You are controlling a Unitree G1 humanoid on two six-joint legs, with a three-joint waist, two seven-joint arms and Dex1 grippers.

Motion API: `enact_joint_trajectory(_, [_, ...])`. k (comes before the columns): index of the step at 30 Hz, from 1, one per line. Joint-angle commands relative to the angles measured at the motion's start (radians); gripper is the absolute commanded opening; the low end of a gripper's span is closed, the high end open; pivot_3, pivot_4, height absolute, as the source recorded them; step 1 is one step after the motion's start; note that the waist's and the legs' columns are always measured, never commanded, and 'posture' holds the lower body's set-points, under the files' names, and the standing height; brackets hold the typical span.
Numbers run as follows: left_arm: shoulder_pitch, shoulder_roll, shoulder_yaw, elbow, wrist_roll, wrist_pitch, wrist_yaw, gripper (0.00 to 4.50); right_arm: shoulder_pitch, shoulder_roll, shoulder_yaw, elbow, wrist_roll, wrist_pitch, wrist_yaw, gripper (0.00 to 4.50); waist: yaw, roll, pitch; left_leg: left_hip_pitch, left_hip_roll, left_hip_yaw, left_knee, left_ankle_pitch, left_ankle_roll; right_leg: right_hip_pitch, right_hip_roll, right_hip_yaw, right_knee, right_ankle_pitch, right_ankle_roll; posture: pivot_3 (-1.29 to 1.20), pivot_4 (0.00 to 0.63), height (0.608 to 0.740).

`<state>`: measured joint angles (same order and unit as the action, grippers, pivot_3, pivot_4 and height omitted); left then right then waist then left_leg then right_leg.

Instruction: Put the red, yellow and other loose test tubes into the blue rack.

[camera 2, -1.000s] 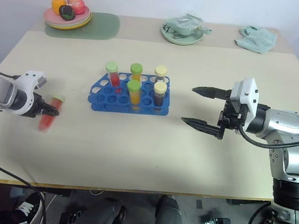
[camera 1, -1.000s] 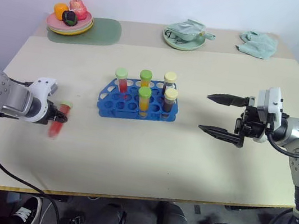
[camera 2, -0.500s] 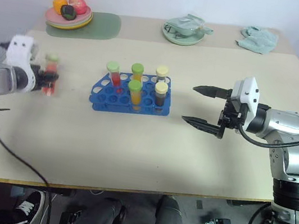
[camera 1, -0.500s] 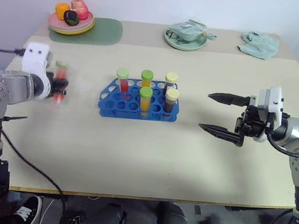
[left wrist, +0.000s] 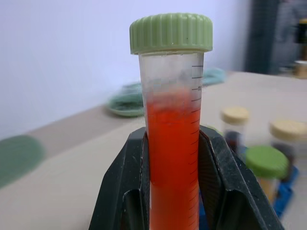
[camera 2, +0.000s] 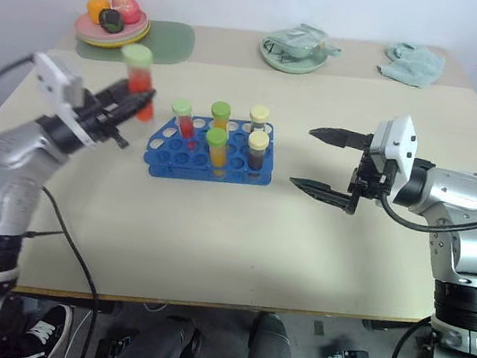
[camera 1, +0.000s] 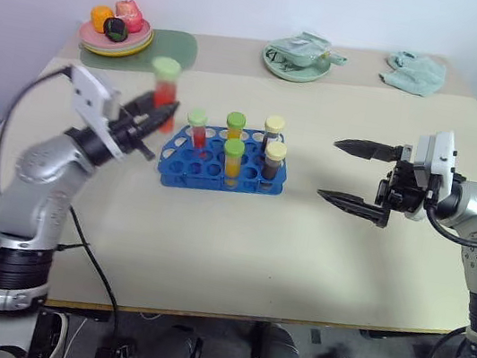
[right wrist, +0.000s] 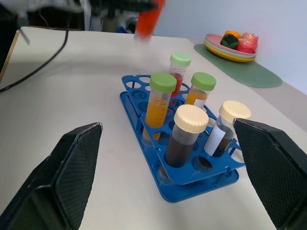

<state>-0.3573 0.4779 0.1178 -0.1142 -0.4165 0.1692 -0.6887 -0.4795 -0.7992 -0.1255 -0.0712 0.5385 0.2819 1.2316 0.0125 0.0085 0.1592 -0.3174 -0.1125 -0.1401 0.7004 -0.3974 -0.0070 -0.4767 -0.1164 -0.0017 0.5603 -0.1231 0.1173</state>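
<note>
Five capped tubes stand in the blue rack at the middle of the pale bench: a red one with a green cap, two orange-yellow ones with green caps, and two with cream caps, one of them dark brown-red. Just to the rack's left, the left claw is clamped on a sixth tube of red liquid (green cap uppermost), held upright above the bench and clear of the rack. To the rack's right, the right claw hangs with its fingers spread wide and nothing between them, pointing toward the rack. At the bench's far edge sit a plate of toy fruit, a green dish and a crumpled cloth.
</note>
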Motion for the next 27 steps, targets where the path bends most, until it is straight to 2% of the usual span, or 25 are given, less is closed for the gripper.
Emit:
enact_joint_trajectory(1, [0.000,-0.007,-0.012,0.051,0.061,-0.130,-0.027,0.74,-0.003,-0.028,-0.044,-0.028,0.012,-0.002,-0.005,4.50,-0.001,0.000,0.000,0.000,0.000,0.000,0.000,0.000,0.000,0.000,0.000,0.000,0.000,0.000,0.000,0.00,0.150,0.740])
enact_joint_trajectory(7, [0.015,-0.047,-0.059,0.129,0.139,-0.265,-0.037,0.74,0.020,-0.043,-0.066,-0.051,0.020,0.011,-0.015,4.50,0.003,0.000,0.000,0.000,0.000,0.000,0.000,0.000,0.000,0.000,0.000,0.000,0.000,0.000,0.000,0.00,0.150,0.740])
enact_joint_trajectory(16, [0.013,-0.121,-0.105,0.216,0.198,-0.360,-0.009,0.74,0.026,-0.053,-0.075,-0.061,0.024,0.021,-0.023,4.50,0.002,0.000,0.000,0.000,0.000,0.000,0.000,0.000,0.000,0.000,0.000,0.000,0.000,0.000,0.000,0.00,0.150,0.740])
enact_joint_trajectory(27, [0.015,-0.170,-0.103,0.258,0.194,-0.358,0.019,0.74,0.005,-0.059,-0.071,-0.039,0.014,0.012,-0.015,4.50,0.004,0.000,0.000,0.000,0.000,0.000,0.000,0.000,0.000,0.001,0.000,0.000,0.000,0.000,0.000,0.00,0.150,0.740])
